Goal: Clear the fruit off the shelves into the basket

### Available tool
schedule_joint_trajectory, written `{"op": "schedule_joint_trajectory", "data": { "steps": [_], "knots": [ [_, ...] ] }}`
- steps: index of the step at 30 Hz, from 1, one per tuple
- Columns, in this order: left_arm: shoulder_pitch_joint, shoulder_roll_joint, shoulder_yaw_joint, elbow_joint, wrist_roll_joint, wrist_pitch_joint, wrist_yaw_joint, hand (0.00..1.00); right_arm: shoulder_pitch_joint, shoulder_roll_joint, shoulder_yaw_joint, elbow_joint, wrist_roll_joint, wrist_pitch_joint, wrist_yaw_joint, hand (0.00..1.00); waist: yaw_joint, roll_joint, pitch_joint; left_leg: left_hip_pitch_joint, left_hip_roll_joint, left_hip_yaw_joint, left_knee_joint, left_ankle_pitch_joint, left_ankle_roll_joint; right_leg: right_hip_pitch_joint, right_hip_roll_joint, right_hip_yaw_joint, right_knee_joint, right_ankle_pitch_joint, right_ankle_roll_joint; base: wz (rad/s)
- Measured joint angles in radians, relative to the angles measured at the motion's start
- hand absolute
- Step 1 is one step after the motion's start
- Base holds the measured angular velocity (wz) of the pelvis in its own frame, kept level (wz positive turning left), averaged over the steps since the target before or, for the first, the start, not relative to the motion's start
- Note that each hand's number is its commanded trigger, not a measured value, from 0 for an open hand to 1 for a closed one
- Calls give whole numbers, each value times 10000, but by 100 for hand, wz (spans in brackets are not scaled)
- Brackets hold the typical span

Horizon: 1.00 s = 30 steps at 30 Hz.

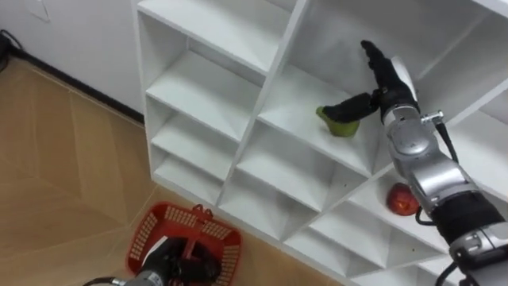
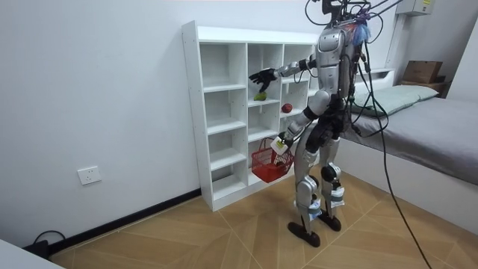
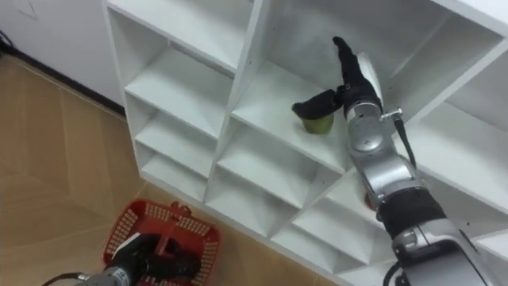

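A green fruit (image 1: 340, 123) lies on a shelf of the white closet (image 1: 238, 119), in an upper middle compartment. My right hand (image 1: 386, 79) is inside that compartment, open, with its fingers roughly level beside the fruit and its thumb stretched over the fruit's top. A red fruit (image 1: 402, 199) sits one shelf lower to the right, partly hidden by my right forearm. Low at the left, my left hand (image 1: 171, 262) is shut on the handle of a red basket (image 1: 214, 238), which hangs in front of the bottom shelves. In the room view I stand upright facing the closet (image 2: 224, 112).
The closet's other compartments in view hold nothing. Wooden floor (image 1: 55, 183) stretches to my left, with a white wall behind it. In the room view a bed (image 2: 426, 127) stands close behind me at the room view's right.
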Motion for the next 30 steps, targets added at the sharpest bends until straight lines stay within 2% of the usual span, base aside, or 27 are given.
{"op": "schedule_joint_trajectory", "data": {
  "steps": [3,6,8,12,20,26,30],
  "knots": [
    [-89,-26,-176,177,-3,-1,-6,100,-71,105,0,202,-9,-44,-292,0,54,171,128,-330,3,0,104,2,2,-261,6,-11,13,12,-20,2],
    [-225,-66,-258,471,-29,2,-43,100,-84,373,2,761,-2,-65,-415,0,27,299,186,-704,7,-52,289,4,0,-553,35,-56,19,38,-62,5],
    [-235,-65,-381,468,-31,-1,-78,100,-109,368,-98,859,101,-161,-507,0,-31,402,157,-986,6,-126,394,9,-2,-807,33,-61,62,40,-67,5],
    [-324,-69,-546,468,-6,-3,-86,100,-263,239,-81,988,108,-242,-715,0,-42,583,153,-1129,11,-101,420,9,-2,-984,28,-24,176,46,-74,-1],
    [-339,-62,-556,537,0,-1,-86,100,-328,208,26,1121,128,-334,-676,0,-1,829,24,-1065,17,101,299,16,-6,-1093,25,129,187,46,-74,-8],
    [-355,-70,-594,671,4,-1,-86,100,-316,248,80,1355,197,-379,-578,0,16,894,31,-977,28,117,217,36,-24,-1084,30,230,191,47,-76,-4],
    [-356,-108,-592,686,3,-1,-86,100,-317,311,93,1619,211,-640,-583,0,27,914,43,-968,30,107,216,39,-20,-1076,25,231,195,50,-81,0]
  ]
}}
